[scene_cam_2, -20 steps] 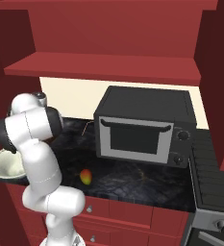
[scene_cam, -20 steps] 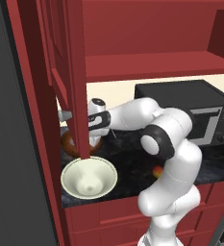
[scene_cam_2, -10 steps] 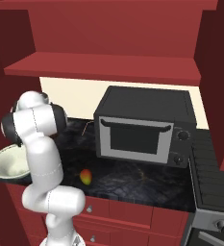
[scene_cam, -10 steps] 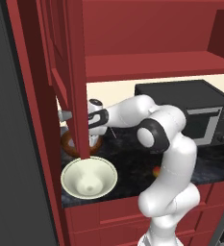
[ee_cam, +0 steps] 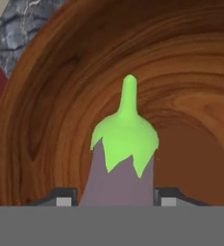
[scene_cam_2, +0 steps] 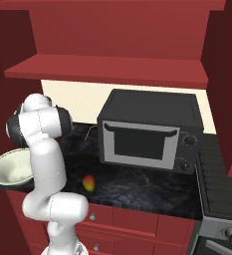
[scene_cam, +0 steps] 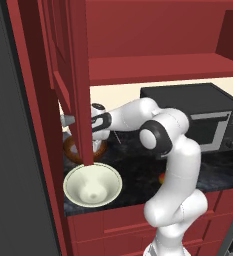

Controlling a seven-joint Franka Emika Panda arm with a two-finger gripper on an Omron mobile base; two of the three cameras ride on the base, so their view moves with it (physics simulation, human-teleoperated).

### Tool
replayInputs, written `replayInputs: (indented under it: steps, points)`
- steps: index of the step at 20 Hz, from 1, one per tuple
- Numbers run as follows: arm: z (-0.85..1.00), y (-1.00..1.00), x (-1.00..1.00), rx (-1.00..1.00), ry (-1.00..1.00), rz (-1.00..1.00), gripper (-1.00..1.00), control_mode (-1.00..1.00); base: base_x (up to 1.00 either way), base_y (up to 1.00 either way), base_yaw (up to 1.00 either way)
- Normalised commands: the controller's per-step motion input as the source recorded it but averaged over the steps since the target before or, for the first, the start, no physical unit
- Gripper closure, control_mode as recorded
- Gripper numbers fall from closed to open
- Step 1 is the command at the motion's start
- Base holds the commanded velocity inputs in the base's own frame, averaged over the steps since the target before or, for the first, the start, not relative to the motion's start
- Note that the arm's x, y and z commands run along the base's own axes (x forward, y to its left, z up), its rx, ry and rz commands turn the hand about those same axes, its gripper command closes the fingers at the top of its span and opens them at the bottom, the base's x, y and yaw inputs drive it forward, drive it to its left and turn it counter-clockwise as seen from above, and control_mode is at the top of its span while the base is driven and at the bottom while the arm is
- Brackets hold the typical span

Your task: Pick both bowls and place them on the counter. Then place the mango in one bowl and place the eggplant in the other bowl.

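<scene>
Now the counter (scene_cam_2: 137, 187) carries most of what matters: both bowls stand on it at its left end, so the first half of the task looks done. Over the last second the arm (scene_cam: 173, 150) has swung a little further left toward the cabinet post, while the bowls and the fruit have stayed where they were; I judge this to be the last reach of the eggplant delivery, with release the step due next. The white bowl (scene_cam: 92, 184) sits at the front edge, empty. The wood bowl (scene_cam: 70, 150) sits just behind it, partly hidden by the post in the left base view. The gripper (scene_cam: 74, 120) hovers above the wood bowl, its jaws part-way apart and clamped on the two sides of the eggplant (ee_cam: 124, 161); in the hand view the fingertips (ee_cam: 60, 198) press its purple body, the green cap and stem point ahead, and the wood grain of the bowl lies close behind it. The mango (scene_cam_2: 89, 183) lies alone on the counter in front of the arm's base, well apart from both bowls, not yet moved; I take the white bowl to be its destination.
</scene>
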Motion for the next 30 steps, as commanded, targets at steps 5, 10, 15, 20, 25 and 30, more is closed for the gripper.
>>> replayInputs:
  steps: [5, 10, 15, 20, 25, 30]
  points:
    - [-0.01, 0.00, 0.01, 0.00, 0.00, 0.04, -1.00, -1.00, 0.00, 0.00, 0.00]
    - [0.00, 0.00, 0.00, 0.00, 0.00, 0.04, -1.00, -1.00, 0.00, 0.00, 0.00]
    - [0.03, -0.08, -0.08, 0.00, 0.00, 0.02, -1.00, -1.00, 0.00, 0.00, 0.00]
    - [0.22, -0.09, -0.23, 0.00, 0.00, 0.00, -1.00, -1.00, 0.00, 0.00, 0.00]
    - [0.26, -0.12, -0.33, 0.00, -0.07, 0.00, -1.00, -1.00, 0.00, 0.00, 0.00]
    - [0.16, -0.25, -0.35, 0.00, -0.04, 0.00, -1.00, -1.00, 0.00, 0.00, 0.00]
